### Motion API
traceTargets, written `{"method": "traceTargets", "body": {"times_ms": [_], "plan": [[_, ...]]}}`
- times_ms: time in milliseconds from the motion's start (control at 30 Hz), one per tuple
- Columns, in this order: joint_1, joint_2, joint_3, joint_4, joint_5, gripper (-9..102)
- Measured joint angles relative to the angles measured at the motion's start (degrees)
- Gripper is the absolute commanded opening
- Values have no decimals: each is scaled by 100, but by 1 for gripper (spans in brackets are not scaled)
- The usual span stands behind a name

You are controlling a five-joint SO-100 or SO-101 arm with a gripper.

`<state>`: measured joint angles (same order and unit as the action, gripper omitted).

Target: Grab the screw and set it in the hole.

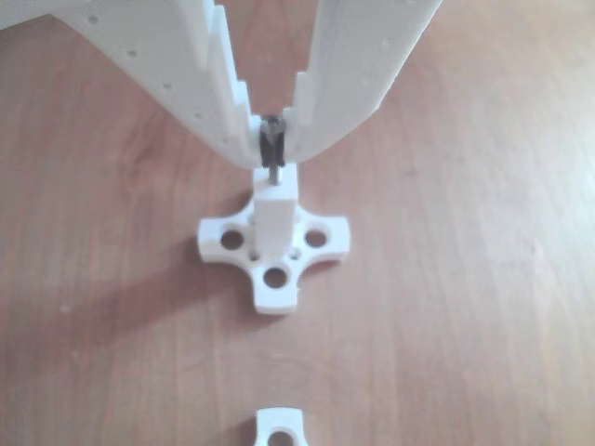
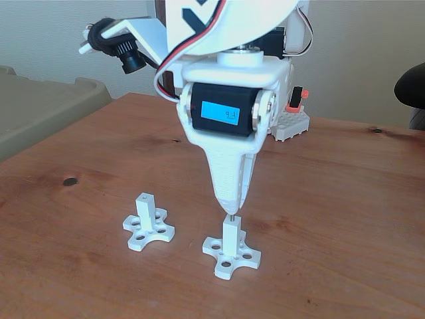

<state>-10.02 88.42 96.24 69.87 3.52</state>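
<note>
My white gripper (image 1: 272, 147) comes down from the top of the other view, shut on the screw (image 1: 273, 167); its dark head sits between the fingertips. The thin silver shaft points straight down and its lower end meets the square tip face of a white post (image 1: 276, 212) with a cross-shaped base. The hole in that face is covered by the screw tip. In the fixed view the gripper (image 2: 230, 205) stands upright directly over the post (image 2: 230, 240), with a short piece of the screw (image 2: 231, 214) showing between them.
A second white post (image 2: 147, 222) with the same cross base stands to the left in the fixed view; one of its base lobes (image 1: 279, 430) shows at the bottom edge of the other view. A grey brick block (image 2: 290, 123) lies behind the arm on the brown wooden table (image 2: 345, 219).
</note>
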Motion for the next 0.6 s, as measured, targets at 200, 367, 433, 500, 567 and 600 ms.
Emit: {"method": "traceTargets", "body": {"times_ms": [200,367,433,500,567,600], "plan": [[0,-70,0,-79,0,-4],[0,-79,0,-105,0,-4],[0,-79,0,-105,0,-4],[0,-79,0,-105,0,-4],[0,-79,0,-105,0,-4],[0,-79,0,-105,0,-4]]}}
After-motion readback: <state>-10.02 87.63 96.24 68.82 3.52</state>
